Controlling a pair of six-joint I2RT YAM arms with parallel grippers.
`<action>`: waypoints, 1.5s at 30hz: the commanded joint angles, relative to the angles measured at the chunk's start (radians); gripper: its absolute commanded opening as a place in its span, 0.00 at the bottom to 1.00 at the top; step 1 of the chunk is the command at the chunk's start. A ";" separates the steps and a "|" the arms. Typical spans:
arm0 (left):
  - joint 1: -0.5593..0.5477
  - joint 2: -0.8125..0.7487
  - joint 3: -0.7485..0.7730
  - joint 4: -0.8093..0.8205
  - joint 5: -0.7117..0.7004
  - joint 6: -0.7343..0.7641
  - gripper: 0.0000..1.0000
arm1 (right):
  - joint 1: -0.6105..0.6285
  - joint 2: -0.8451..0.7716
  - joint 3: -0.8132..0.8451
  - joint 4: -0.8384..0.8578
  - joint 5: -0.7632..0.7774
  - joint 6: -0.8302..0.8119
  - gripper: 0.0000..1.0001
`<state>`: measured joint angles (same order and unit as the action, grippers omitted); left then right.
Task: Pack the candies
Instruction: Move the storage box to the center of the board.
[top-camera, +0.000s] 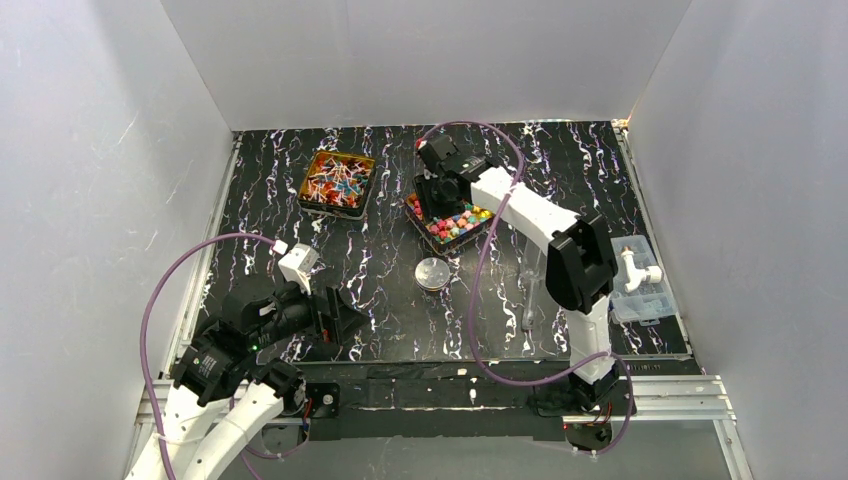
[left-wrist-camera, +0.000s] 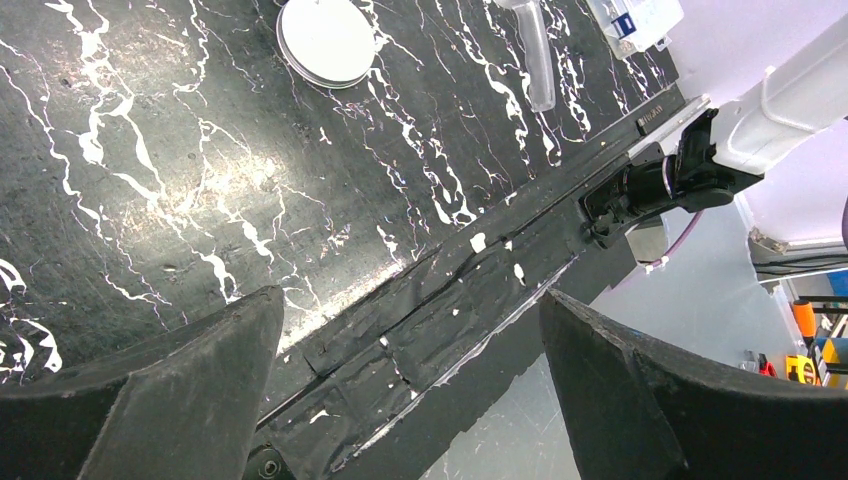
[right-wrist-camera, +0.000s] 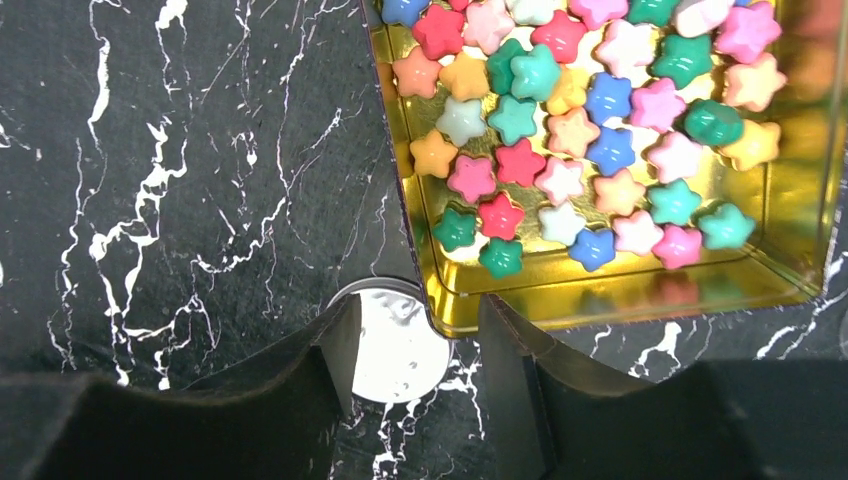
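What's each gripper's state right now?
Left gripper: open, empty.
Right gripper: open, jaws straddling a corner of the gold tin.

I see pink, green and blue star-shaped candies (right-wrist-camera: 590, 130) loose in a gold tin (right-wrist-camera: 620, 292); lollipops fill another tin (top-camera: 304, 196), far left.

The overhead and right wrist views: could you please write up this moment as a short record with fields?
star candies: many colours, loose in a gold tin
lollipops: in a second gold tin, far left
right gripper: open, jaws either side of the star tin's corner; contact unclear
left gripper: open, empty, above the table near its front edge
white round lid: on the table, just nearer than the star tin
clear box: at the table's right edge
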<state>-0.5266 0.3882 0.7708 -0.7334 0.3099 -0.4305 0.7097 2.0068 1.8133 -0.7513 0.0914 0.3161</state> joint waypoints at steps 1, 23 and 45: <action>-0.003 -0.006 -0.011 0.008 -0.007 0.007 0.99 | 0.016 0.052 0.079 -0.001 -0.013 -0.028 0.54; -0.003 -0.021 -0.012 0.008 -0.008 0.005 0.99 | 0.067 0.187 0.083 0.007 0.047 -0.028 0.22; -0.003 -0.018 -0.013 0.008 -0.005 0.004 0.99 | 0.126 -0.024 -0.232 0.099 0.146 0.186 0.01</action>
<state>-0.5266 0.3748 0.7654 -0.7334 0.3035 -0.4309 0.8169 2.0537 1.6451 -0.6476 0.1871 0.3996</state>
